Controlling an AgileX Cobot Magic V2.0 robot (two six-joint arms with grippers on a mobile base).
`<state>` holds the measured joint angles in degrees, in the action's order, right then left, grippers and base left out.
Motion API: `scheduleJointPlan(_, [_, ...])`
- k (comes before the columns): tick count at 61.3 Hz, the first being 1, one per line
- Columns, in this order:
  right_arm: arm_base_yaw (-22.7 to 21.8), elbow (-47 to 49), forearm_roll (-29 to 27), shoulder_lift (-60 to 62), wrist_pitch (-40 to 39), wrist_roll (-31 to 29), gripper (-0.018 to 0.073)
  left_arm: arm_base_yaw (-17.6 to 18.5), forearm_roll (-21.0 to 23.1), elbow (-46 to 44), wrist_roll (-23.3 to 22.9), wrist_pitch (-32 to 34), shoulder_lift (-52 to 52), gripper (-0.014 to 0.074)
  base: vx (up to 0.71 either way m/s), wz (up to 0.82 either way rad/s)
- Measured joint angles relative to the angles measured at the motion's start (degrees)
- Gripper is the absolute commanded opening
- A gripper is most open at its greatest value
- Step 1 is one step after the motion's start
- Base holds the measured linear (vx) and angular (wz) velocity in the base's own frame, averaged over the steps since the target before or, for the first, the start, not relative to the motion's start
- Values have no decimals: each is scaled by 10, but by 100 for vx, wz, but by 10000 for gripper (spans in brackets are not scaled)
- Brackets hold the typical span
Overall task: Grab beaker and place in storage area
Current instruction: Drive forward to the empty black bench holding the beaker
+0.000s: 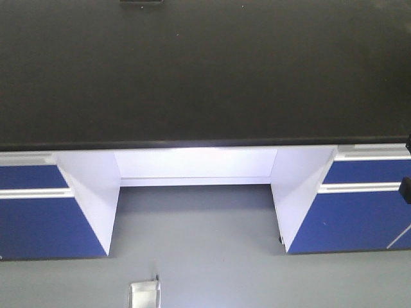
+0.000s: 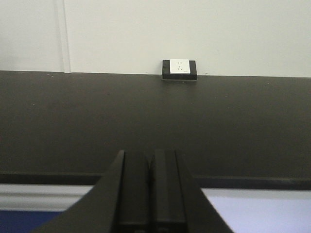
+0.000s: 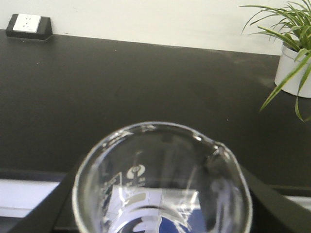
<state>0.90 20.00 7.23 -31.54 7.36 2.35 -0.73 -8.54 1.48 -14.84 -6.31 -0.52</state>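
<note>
The beaker (image 3: 163, 182) is clear glass with white print and a pour lip at its upper right. It fills the lower middle of the right wrist view, held just in front of the bench's front edge. My right gripper (image 3: 161, 204) is shut on it, with a dark finger on either side. The storage area is a wide matte-black benchtop (image 1: 205, 70), also seen ahead as the benchtop (image 3: 121, 87) in the right wrist view. My left gripper (image 2: 151, 156) is shut with nothing in it and is held level in front of the front edge of the benchtop (image 2: 146, 111).
A small black box with a white socket face (image 2: 179, 69) stands at the back wall; the same box (image 3: 28, 25) shows far left. A potted plant (image 3: 293, 63) stands at the back right. Blue cabinets (image 1: 45, 218) flank a knee gap (image 1: 196, 212) below.
</note>
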Motion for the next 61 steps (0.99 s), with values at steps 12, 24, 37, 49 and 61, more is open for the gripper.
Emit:
scheduleJointPlan(12, [0, 0, 0, 0, 0, 0, 0, 0, 0, 0, 0, 0, 0, -8, 33, 0])
scheduleJointPlan(24, [0, 0, 0, 0, 0, 0, 0, 0, 0, 0, 0, 0, 0, -8, 29, 2])
scheduleJointPlan(37, [0, 0, 0, 0, 0, 0, 0, 0, 0, 0, 0, 0, 0, -8, 24, 1])
scheduleJointPlan(49, [0, 0, 0, 0, 0, 0, 0, 0, 0, 0, 0, 0, 0, -8, 18, 1])
scheduleJointPlan(61, [0, 0, 0, 0, 0, 0, 0, 0, 0, 0, 0, 0, 0, -8, 10, 1])
